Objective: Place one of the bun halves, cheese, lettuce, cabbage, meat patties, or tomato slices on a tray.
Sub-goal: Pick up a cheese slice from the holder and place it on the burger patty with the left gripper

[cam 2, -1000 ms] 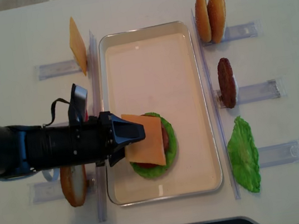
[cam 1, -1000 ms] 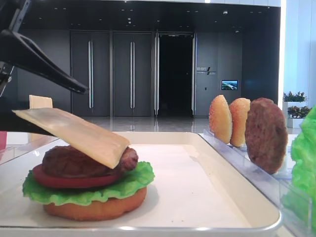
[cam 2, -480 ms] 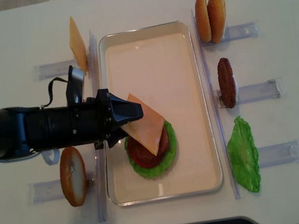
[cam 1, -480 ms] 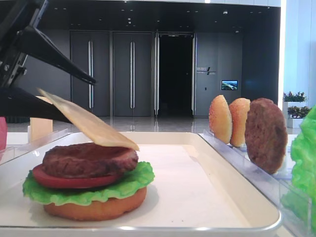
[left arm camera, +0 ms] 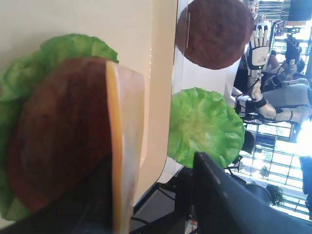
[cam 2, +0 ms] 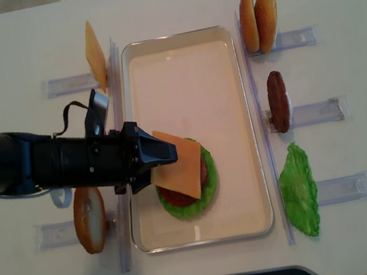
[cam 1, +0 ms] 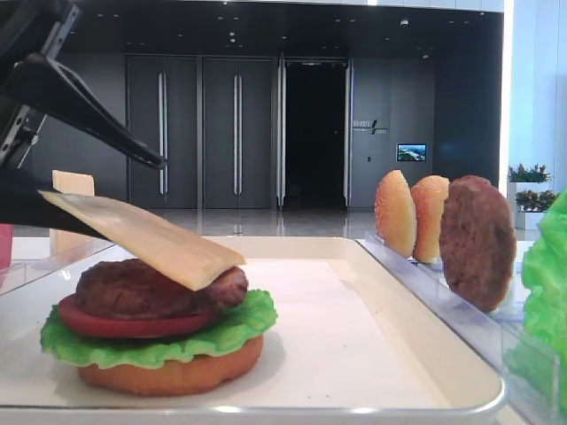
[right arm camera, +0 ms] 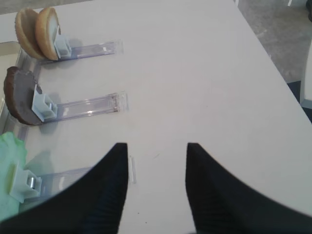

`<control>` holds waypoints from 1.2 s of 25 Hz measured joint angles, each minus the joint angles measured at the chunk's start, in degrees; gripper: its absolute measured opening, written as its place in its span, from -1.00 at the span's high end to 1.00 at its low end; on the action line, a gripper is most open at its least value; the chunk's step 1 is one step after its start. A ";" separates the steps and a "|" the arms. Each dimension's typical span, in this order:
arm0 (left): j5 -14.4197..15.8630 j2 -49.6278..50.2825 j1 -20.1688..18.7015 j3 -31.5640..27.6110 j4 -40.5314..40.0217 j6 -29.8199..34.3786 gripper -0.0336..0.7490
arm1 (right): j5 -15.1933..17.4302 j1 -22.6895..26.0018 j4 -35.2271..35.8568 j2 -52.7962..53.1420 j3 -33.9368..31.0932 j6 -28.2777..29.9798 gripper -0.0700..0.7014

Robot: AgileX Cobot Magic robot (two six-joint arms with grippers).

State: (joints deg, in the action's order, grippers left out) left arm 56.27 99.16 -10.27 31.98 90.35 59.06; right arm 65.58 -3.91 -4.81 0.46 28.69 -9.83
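On the pale tabletop (cam 2: 3, 40), the white tray (cam 2: 180, 69) with its glossy raised rim already carries most of a burger: a golden bun half (cam 1: 173, 376) at the bottom, ruffled green lettuce (cam 1: 177, 341), a smooth red tomato slice (cam 1: 124, 325) and a grainy brown meat patty (cam 1: 133, 288) stacked near the tray's left rim. My left pincer (cam 2: 162, 156) reaches in from the left with its jaws spread wide, the lower one under the cheese (cam 2: 178, 173), a thin, smooth, pale yellow-orange square. The slice tilts, its far edge resting on the patty and its near edge propped up on my lower jaw, so I judge the placing nearly done but not finished: the cheese has yet to lie flat and free of me. Clear plastic racks (cam 2: 318, 112) flank the tray, holding upright a spare cheese slice (cam 2: 94, 55), two speckled bun halves (cam 2: 259, 20), another patty (cam 2: 277, 101), a lettuce leaf (cam 2: 298, 191) and one more bun (cam 2: 89, 219). My right pincer (right arm camera: 156, 190) hangs wide and empty over bare tabletop on the right.
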 joint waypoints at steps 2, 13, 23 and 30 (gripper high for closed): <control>0.00 0.00 0.00 0.02 -0.26 -0.56 0.00 | 0.00 0.00 0.00 0.00 0.00 0.00 0.03; -2.38 0.00 0.00 7.14 -14.36 -13.44 0.00 | 0.00 0.00 0.00 0.00 0.00 0.00 0.03; -2.44 -0.66 0.00 13.95 -29.34 -26.62 0.00 | 0.00 0.00 0.00 0.00 0.00 0.00 0.03; 3.84 -0.67 0.00 20.00 -37.61 -34.09 0.00 | 0.00 0.00 0.00 0.00 0.00 0.00 0.03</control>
State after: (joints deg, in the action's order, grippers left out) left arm 60.12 98.48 -10.27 51.98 52.74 24.97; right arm 65.58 -3.91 -4.81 0.46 28.69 -9.83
